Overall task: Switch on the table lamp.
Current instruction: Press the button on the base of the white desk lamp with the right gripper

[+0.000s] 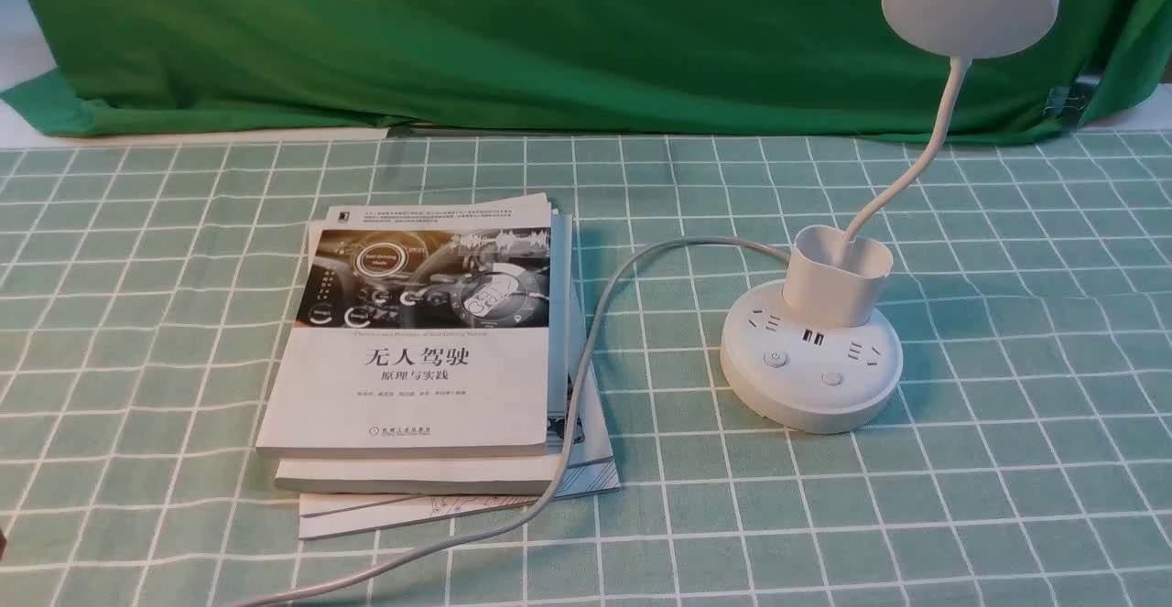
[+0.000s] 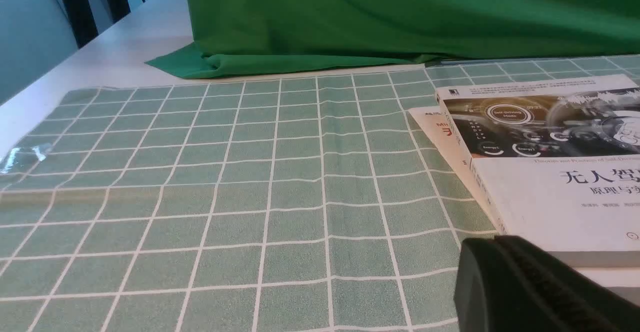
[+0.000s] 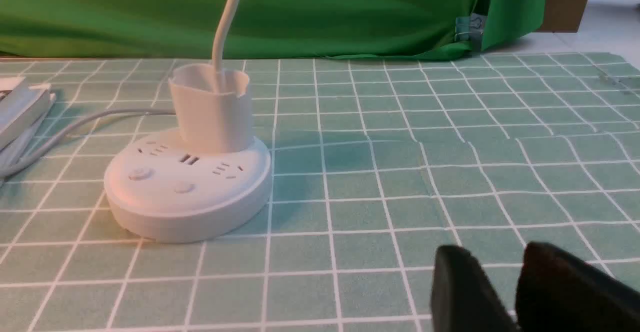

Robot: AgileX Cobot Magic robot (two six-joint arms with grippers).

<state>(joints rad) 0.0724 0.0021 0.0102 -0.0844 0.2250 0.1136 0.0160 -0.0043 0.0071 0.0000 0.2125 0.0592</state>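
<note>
The table lamp [image 1: 838,282] is set upright at the right of the tabletop, on a green checked tablecloth [image 1: 1007,460]. Its grey cord [image 1: 586,351] is draped over a stack of books [image 1: 421,351] to its left. The right gripper [image 3: 500,264] is held near the lamp's base, apart from it, slightly spread and empty. The left gripper [image 2: 525,282], beside the books, is shut.

Stacked books [image 1: 417,360] on checked tablecloth [image 1: 1007,460]
</note>
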